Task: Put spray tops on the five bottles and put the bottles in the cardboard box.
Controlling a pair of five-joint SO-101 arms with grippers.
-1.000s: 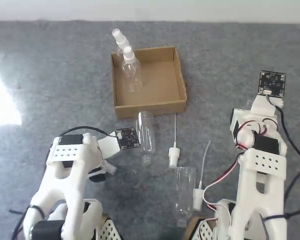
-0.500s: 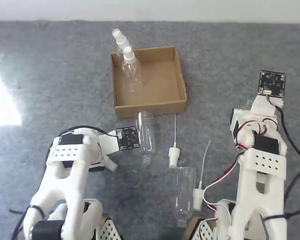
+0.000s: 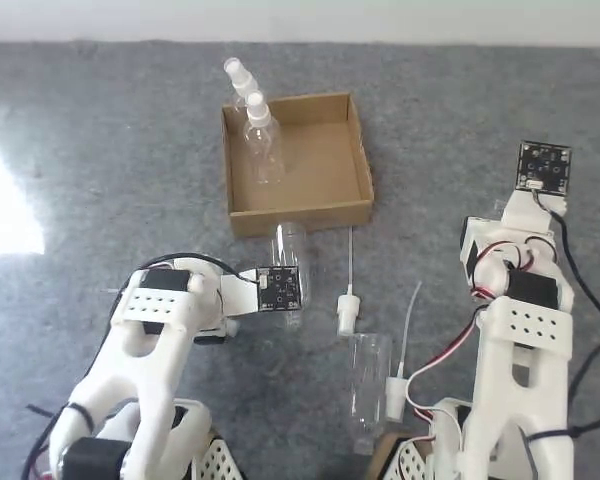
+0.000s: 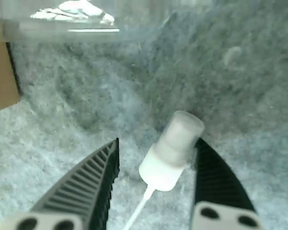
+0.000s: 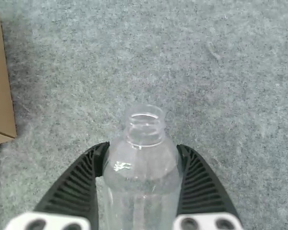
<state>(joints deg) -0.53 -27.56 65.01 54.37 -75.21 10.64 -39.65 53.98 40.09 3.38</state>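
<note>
Left hand (image 4: pixel 157 143), farther right than a second ago, now astride a loose spray top (image 4: pixel 172 143).

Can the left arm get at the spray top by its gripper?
Probably yes: the left gripper is open and the spray top lies between its jaws, with nothing over it.

In the cardboard box (image 3: pixel 300 216) we saw two capped bottles (image 3: pixel 263 145), one just behind the other. Before the box lay an open bottle (image 3: pixel 291 258), and to its right a spray top (image 3: pixel 347 310).
</note>
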